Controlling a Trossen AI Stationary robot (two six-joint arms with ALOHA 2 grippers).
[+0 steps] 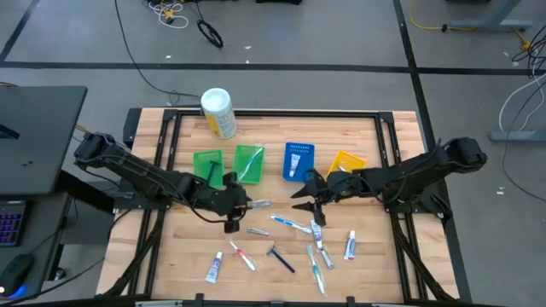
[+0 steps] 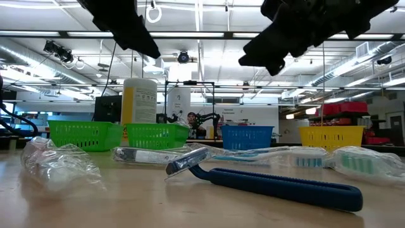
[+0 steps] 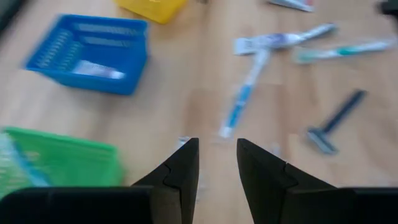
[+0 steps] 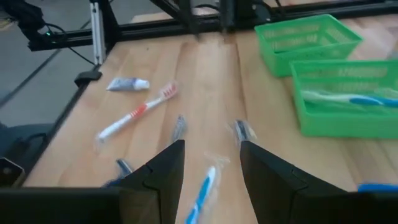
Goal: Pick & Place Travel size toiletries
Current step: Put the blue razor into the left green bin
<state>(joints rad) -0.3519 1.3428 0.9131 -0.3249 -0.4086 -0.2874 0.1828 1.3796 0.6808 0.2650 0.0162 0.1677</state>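
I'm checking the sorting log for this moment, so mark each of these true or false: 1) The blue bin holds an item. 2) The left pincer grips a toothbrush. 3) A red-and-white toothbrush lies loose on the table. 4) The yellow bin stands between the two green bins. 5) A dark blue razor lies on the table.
1) True: the blue plastic bin holds a small white tube.
2) False: the left pincer is open and holds nothing.
3) True: the red-and-white toothbrush lies on the wooden table.
4) False: the yellow plastic bin stands past the blue one; the two green plastic bins sit side by side.
5) True: the dark blue razor lies on the table.
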